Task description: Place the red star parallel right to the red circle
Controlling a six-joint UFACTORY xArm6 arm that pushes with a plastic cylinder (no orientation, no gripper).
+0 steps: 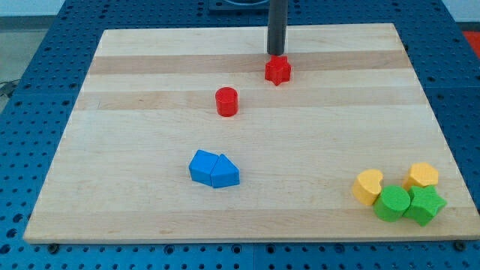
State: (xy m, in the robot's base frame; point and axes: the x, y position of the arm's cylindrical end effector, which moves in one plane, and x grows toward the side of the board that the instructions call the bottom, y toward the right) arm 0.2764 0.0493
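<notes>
The red star (277, 70) lies near the view's top, a little right of centre, on the wooden board (135, 112). The red circle (226, 101) stands lower and to the left of the star, apart from it. My tip (277, 54) is the lower end of the dark rod that comes down from the view's top. It sits just above the star in the view, at the star's top edge, touching it or very close to it.
Two blue blocks (214, 169) lie pressed together below the red circle. At the view's bottom right sit a yellow heart-like block (368, 186), a yellow block (423, 176), a green circle (392, 203) and a green star (425, 205), clustered near the board's edge.
</notes>
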